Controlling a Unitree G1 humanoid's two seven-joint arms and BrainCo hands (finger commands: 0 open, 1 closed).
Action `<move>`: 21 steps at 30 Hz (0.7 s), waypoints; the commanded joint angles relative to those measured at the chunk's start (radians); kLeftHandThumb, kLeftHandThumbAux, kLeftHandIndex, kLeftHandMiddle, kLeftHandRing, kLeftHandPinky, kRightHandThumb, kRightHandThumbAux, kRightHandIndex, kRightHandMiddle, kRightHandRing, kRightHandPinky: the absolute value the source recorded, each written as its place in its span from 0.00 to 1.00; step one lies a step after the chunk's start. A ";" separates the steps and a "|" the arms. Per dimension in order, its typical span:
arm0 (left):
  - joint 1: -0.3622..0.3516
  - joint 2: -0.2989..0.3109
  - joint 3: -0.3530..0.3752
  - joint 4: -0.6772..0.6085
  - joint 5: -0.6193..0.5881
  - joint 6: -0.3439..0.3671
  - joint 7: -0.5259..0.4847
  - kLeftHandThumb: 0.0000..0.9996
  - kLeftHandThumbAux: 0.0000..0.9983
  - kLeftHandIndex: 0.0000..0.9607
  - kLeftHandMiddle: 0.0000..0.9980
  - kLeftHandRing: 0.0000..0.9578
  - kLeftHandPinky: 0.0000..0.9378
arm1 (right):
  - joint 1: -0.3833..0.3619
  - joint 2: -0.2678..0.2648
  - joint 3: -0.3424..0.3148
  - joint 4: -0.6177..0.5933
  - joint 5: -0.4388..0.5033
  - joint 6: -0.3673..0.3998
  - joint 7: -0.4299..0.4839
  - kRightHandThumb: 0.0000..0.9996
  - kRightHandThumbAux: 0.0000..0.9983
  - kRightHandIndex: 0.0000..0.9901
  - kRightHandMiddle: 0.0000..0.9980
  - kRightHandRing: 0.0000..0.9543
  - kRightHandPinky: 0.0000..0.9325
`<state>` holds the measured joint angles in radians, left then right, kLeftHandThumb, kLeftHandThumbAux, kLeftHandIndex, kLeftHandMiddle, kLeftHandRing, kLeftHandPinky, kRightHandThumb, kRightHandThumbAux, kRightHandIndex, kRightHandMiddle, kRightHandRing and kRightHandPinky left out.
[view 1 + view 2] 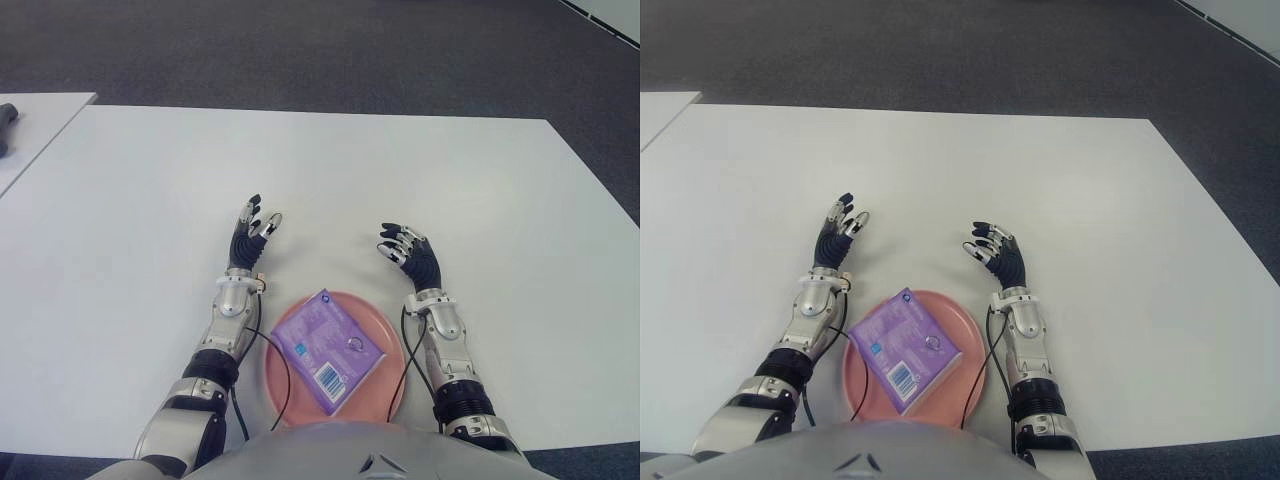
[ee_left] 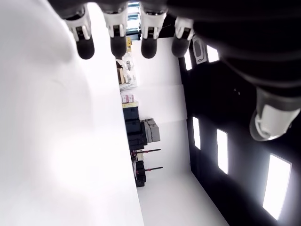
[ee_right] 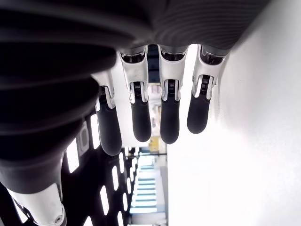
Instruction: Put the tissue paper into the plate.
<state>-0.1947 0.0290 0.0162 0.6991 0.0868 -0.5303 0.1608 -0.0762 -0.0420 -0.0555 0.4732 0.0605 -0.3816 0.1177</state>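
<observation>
Closest to the robot's body, a pink plate [image 1: 385,335] lies on the white table [image 1: 420,180], near the table's front edge. The tissue paper [image 1: 330,345], a flat purple pack with a blue label at its near corner, lies inside the plate, turned so that its corners point away and toward the robot. It covers the middle of the plate and the pink rim shows around it. Thin black cables from both forearms run over the plate's left and right edges.

A little farther, the two hands show on each side of the plate. The left hand [image 1: 250,240] is just beyond the plate's left side, fingers stretched out and slightly spread, holding nothing. The right hand [image 1: 412,255] is just beyond the plate's right side, fingers extended with a light bend, also holding nothing. Each wrist view shows straight fingers with only air between them.

Beyond the hands the table top is bare white. At the far left a second white table [image 1: 40,125] stands apart, with a dark object [image 1: 6,125] at its edge. Behind lies grey carpet [image 1: 300,50].
</observation>
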 commanded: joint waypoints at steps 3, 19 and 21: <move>0.051 -0.030 -0.010 -0.045 0.012 0.041 0.011 0.00 0.45 0.00 0.00 0.00 0.00 | 0.029 -0.007 -0.008 0.076 0.003 0.000 0.012 0.68 0.74 0.41 0.29 0.29 0.31; 0.089 -0.035 -0.013 -0.025 0.044 0.024 0.038 0.00 0.42 0.00 0.00 0.00 0.00 | 0.025 -0.015 -0.015 0.096 0.009 -0.028 0.021 0.67 0.74 0.40 0.29 0.30 0.31; 0.086 -0.032 -0.012 -0.012 0.048 0.017 0.046 0.00 0.42 0.00 0.00 0.00 0.00 | 0.023 -0.012 -0.018 0.098 0.014 -0.027 0.022 0.67 0.74 0.40 0.29 0.30 0.32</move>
<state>-0.1372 -0.0077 0.0023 0.6397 0.1197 -0.5256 0.1889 -0.0900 -0.0550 -0.0636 0.5215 0.0646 -0.4371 0.1373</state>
